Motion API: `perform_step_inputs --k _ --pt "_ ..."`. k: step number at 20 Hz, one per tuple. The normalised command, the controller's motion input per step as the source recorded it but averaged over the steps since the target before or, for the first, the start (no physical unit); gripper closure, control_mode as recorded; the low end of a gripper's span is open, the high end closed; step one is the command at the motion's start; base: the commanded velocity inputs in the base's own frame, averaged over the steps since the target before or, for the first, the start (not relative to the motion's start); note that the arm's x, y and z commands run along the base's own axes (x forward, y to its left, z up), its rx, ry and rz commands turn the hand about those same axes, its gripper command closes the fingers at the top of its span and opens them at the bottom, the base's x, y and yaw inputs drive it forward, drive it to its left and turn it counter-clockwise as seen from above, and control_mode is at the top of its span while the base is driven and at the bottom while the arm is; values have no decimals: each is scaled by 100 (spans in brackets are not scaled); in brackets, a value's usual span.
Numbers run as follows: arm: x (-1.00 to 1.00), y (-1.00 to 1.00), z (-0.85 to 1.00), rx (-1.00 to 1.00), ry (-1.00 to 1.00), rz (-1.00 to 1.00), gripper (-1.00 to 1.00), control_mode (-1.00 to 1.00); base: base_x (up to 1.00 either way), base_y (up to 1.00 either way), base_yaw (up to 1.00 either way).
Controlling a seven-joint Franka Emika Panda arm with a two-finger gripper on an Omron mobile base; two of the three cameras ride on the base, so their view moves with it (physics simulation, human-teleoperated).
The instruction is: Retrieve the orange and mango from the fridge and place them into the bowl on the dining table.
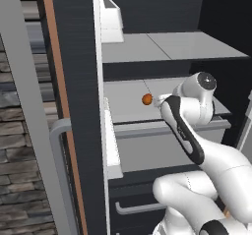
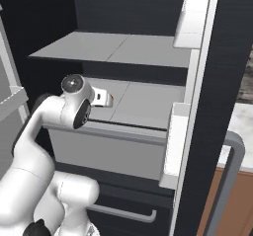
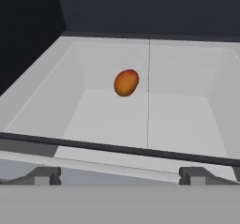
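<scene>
Charcoal panels frame the fridge (image 1: 78,57), which stands open with the arm reaching into it. One mango (image 3: 126,82), orange-red fading to yellow, lies on the grey middle shelf (image 3: 178,120) toward its far wall; from the left base camera it shows as a small orange spot (image 1: 146,99) just left of the arm's wrist. No other fruit can be seen on this shelf.

The gripper (image 3: 119,176) is released, its two finger tips (image 3: 44,175) spread wide at the near edge of the shelf and holding nothing. It is well short of the mango. A dark lip along the shelf's front edge runs across between the fingers and the fruit; past that lip the shelf floor up to the mango is bare. In the right base camera the hand (image 2: 101,98) pokes out past the white wrist, over the near part of the same shelf.

Two grey shelves are visible: the upper shelf (image 2: 113,47) and the one with the mango. Below them sits a grey drawer front (image 2: 108,153), then a darker drawer with a grey bar handle (image 2: 121,214). White door bins (image 1: 110,20) hang on the open door at left, and another white bin (image 2: 174,146) on the door at right. A long grey bar handle (image 1: 56,180) runs down the left door's outside, beside a stone wall (image 1: 17,131).
</scene>
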Motion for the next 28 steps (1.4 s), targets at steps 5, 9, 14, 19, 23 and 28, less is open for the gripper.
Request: perform_step_inputs --k 5,9,14,19,23,28 --pt "31 6 -16 0 0 0 -100 -100 0 0 0" --pt "32 5 -14 0 0 0 -100 -100 0 0 0" --pt "32 3 -14 0 0 0 -100 -100 0 0 0" --pt "35 1 -9 0 0 0 -100 -100 0 0 0" --pt "36 0 -6 0 1 0 -100 -100 0 0 0" --pt "34 0 -9 0 4 0 -100 -100 0 0 0"
